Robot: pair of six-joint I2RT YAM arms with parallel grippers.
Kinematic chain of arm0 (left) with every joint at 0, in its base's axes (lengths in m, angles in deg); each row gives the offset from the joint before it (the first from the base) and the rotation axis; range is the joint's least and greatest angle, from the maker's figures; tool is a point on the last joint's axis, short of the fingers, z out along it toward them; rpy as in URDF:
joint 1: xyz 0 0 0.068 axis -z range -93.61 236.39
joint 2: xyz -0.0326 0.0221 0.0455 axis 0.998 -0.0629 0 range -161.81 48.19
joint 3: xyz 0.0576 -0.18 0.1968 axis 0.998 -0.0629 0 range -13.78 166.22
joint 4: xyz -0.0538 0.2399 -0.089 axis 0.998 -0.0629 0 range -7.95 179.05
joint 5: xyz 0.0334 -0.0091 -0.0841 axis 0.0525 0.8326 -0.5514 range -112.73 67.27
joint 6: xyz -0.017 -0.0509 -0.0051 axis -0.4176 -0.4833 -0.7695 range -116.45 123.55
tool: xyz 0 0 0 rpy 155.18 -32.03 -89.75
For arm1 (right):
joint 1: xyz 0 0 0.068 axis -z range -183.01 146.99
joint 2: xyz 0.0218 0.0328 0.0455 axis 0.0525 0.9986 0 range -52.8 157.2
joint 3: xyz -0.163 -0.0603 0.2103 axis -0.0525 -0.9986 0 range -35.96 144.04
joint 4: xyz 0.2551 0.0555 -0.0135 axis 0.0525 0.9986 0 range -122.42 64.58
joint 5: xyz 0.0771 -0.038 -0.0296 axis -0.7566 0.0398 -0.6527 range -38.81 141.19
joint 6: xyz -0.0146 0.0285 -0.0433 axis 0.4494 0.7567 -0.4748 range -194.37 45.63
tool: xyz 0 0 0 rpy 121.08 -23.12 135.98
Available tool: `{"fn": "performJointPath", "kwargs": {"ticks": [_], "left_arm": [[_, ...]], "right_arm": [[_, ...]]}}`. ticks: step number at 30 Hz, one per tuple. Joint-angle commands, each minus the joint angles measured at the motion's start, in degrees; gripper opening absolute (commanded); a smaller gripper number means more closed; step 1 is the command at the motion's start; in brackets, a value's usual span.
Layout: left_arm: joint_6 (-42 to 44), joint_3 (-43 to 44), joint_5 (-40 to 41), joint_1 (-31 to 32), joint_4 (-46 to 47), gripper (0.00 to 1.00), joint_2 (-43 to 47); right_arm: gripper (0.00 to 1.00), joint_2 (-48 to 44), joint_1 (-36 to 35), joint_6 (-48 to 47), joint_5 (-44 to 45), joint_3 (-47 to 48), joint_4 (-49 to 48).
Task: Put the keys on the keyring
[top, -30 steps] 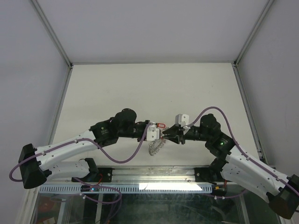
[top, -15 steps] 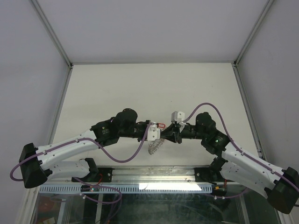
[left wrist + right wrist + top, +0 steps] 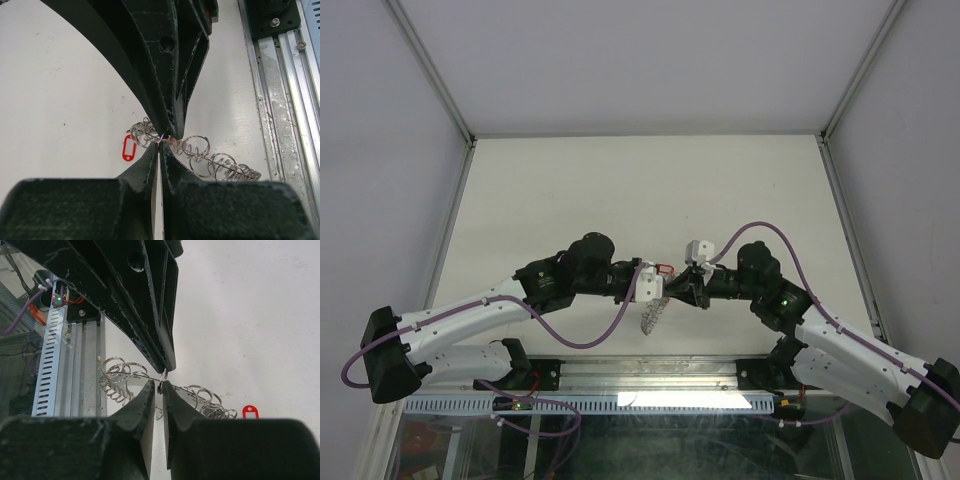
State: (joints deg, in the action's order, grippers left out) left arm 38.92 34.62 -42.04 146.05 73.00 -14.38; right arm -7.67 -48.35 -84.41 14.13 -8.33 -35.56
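The keyring [image 3: 220,167] is a bunch of many silver rings, held off the table between both arms and hanging below them [image 3: 650,318]. My left gripper [image 3: 160,142] is shut on a small silver ring at the bunch. My right gripper [image 3: 161,385] meets it tip to tip, its jaws a narrow slit apart and closing on that same small ring. The keys show as a red oval tag [image 3: 129,148] beside the ring cluster, also seen in the other views [image 3: 250,412] [image 3: 666,268]. Whether the tag is strung on the bunch I cannot tell.
A metal rail [image 3: 280,100] with slots runs along the table's near edge, in front of the hanging keyring [image 3: 117,377]. The white table [image 3: 640,190] extends far beyond the arms, walled on three sides.
My right gripper has shifted only slightly at the left gripper's tips and its jaws have narrowed onto the small ring. The left gripper has stayed shut in place.
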Motion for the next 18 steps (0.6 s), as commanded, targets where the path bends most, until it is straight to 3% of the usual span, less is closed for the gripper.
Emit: {"fn": "performJointPath", "kwargs": {"ticks": [1,5,10,14,18], "left_arm": [[-0.05,2.82,0.50,0.37,2.51,0.00,1.04],[-0.22,2.86,0.41,0.39,2.46,0.00,1.13],[-0.93,3.06,-0.51,0.37,2.78,0.00,1.30],[-4.47,1.36,-1.92,0.37,6.41,0.15,3.63],[-8.08,-2.37,-1.04,0.31,12.27,0.23,8.28]], "right_arm": [[0.10,-0.79,-0.35,-0.93,0.67,0.57,-0.62],[0.00,-0.20,-0.35,-1.11,0.53,0.79,-1.18],[0.00,0.18,-0.58,-0.99,0.28,0.41,-3.09],[0.00,-2.38,-0.80,-2.61,2.17,-0.80,-3.89],[0.00,-6.56,-0.79,-6.57,2.02,-2.80,-4.51]]}}
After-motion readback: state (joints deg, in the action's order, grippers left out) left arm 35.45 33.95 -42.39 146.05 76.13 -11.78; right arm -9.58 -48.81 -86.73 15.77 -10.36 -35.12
